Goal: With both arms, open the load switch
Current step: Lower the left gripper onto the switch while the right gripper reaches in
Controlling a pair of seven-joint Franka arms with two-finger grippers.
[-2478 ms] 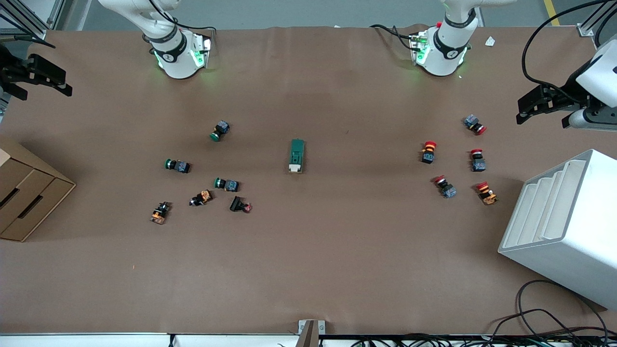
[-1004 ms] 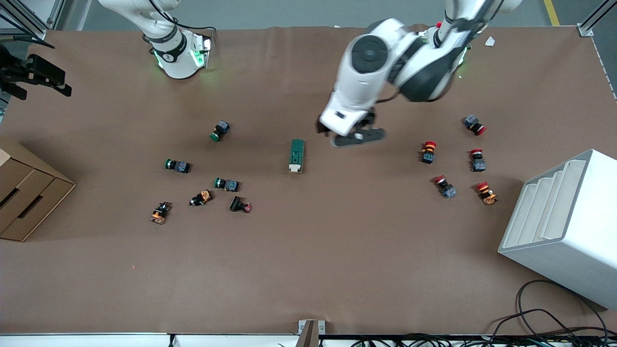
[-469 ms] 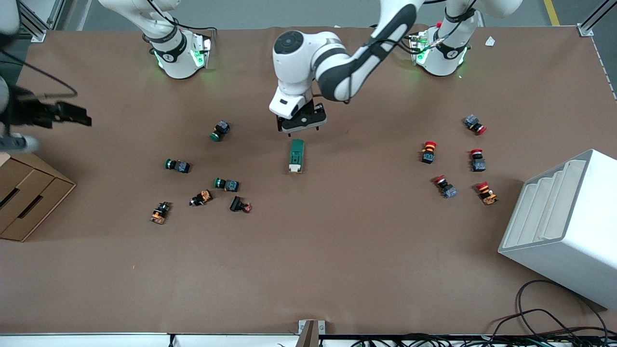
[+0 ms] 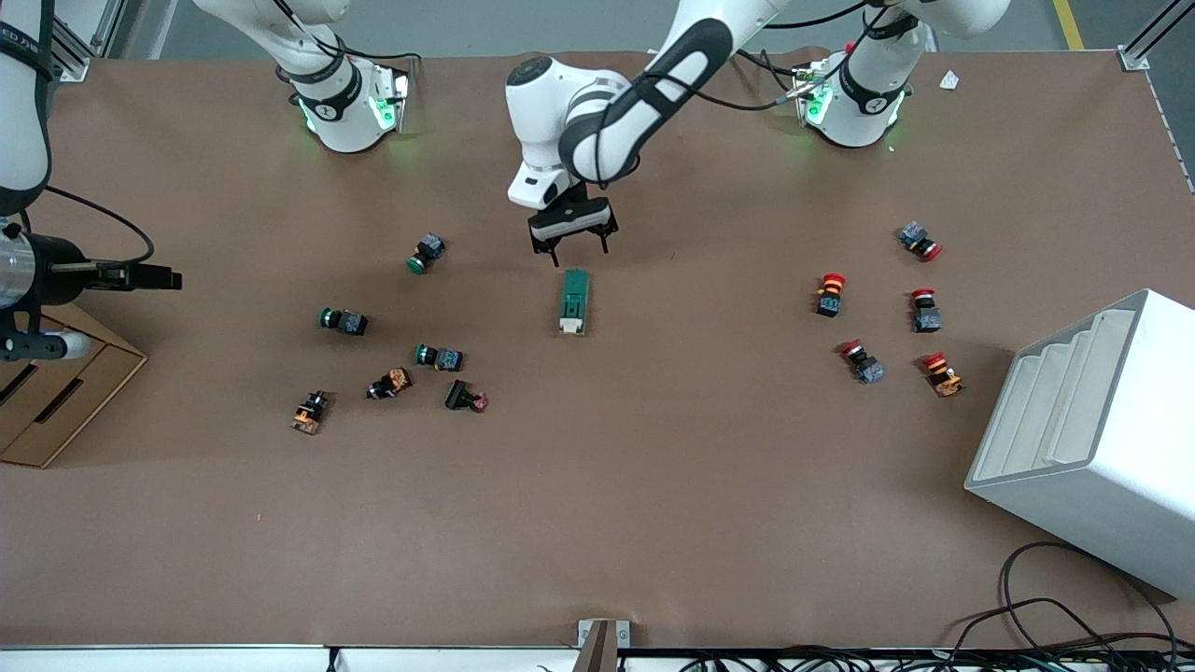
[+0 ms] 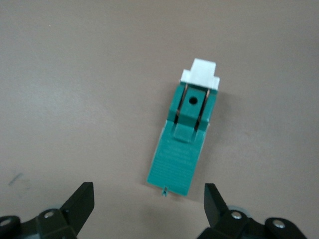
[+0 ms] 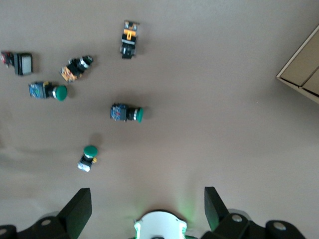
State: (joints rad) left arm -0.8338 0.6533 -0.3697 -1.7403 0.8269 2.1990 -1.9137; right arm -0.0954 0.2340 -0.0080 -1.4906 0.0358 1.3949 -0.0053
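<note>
The load switch lies flat mid-table, a dark-green block whose white toggle end points toward the front camera. In the left wrist view the load switch shows its white toggle at the end away from the fingers. My left gripper hangs open over the table beside the switch's green end, touching nothing. The left gripper has only bare table between its fingers. My right gripper is open and empty in the air at the right arm's end of the table. The right gripper looks down on the push buttons.
Several green-capped and orange push buttons lie toward the right arm's end. Several red-capped buttons lie toward the left arm's end. A white rack and a cardboard box stand at the two ends.
The left arm swung in from its end of the table and brought its gripper down beside the switch's green end. The right gripper moved a little inward from the table's edge.
</note>
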